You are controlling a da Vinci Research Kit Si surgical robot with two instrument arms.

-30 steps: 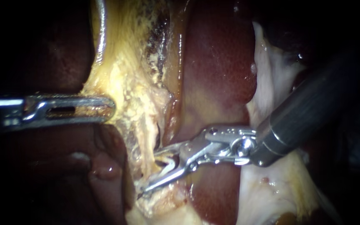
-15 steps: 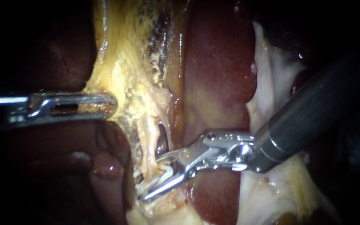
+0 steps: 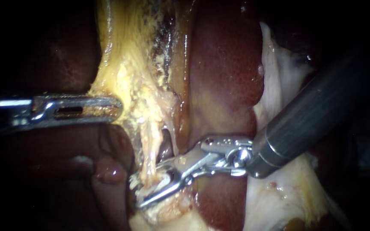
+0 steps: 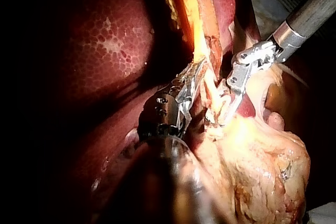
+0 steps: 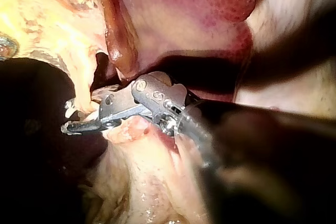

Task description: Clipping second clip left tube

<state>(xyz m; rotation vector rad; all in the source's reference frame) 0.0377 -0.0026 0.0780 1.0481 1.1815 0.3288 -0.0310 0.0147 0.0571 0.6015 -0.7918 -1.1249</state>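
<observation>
Yellow tissue (image 3: 125,72), fatty and ragged, runs down from twelve o'clock in the endoscope view and thins into a pale tube (image 3: 150,149) at about seven o'clock, beside the dark red liver (image 3: 223,77). My left instrument (image 3: 116,109) comes in from nine o'clock, and its jaws are closed flat on the edge of that yellow tissue, holding it taut. My right instrument (image 3: 146,186) enters from two o'clock. Its jaws stand part-way apart astride the lower end of the tube, one on either side, carrying a whitish clip (image 3: 162,182) between them. I judge the clip to be placed but not yet squeezed home.

Several things could go wrong from here. The far jaw tip is buried in crumbly fat, so the clip may close on only part of the tube or gather fat with it and sit loose. Small white fragments lie just at nine o'clock of the jaws; I cannot tell what they are, and closing onto them could stop the clip seating. Harder pull from the left instrument could tear the thin strand.
</observation>
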